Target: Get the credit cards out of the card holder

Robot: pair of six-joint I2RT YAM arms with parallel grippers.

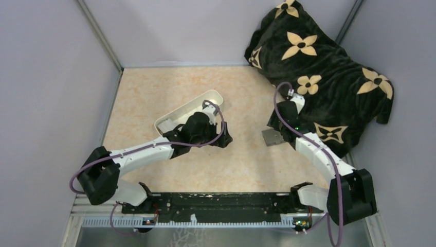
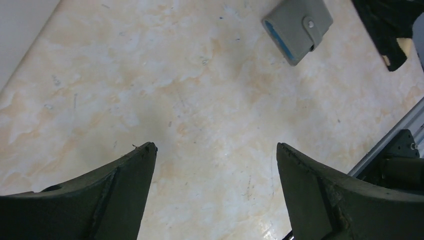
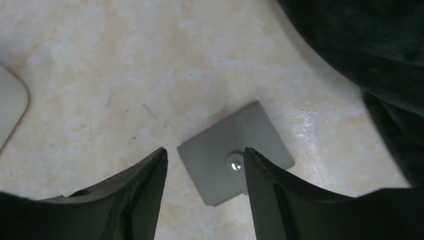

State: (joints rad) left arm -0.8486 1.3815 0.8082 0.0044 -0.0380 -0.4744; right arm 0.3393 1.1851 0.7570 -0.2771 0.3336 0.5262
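The card holder (image 3: 220, 150), a small grey wallet, lies flat on the table, shut by a snap tab with a silver stud (image 3: 235, 163). It shows in the top view (image 1: 270, 138) and far off in the left wrist view (image 2: 297, 29), with a blue edge. No credit cards are visible; they are hidden inside or out of view. My right gripper (image 3: 205, 150) is part open well above the wallet, its right finger (image 3: 265, 185) over the snap tab; it also shows in the top view (image 1: 279, 129). My left gripper (image 2: 215, 146) is open and empty over bare table, left of the wallet (image 1: 225, 140).
A long white plastic tray (image 1: 177, 115) lies behind the left gripper; its corner shows in the right wrist view (image 3: 9, 107). A black blanket with beige flowers (image 1: 329, 62) is heaped at the back right, close to the wallet (image 3: 380, 45). Grey walls enclose the table.
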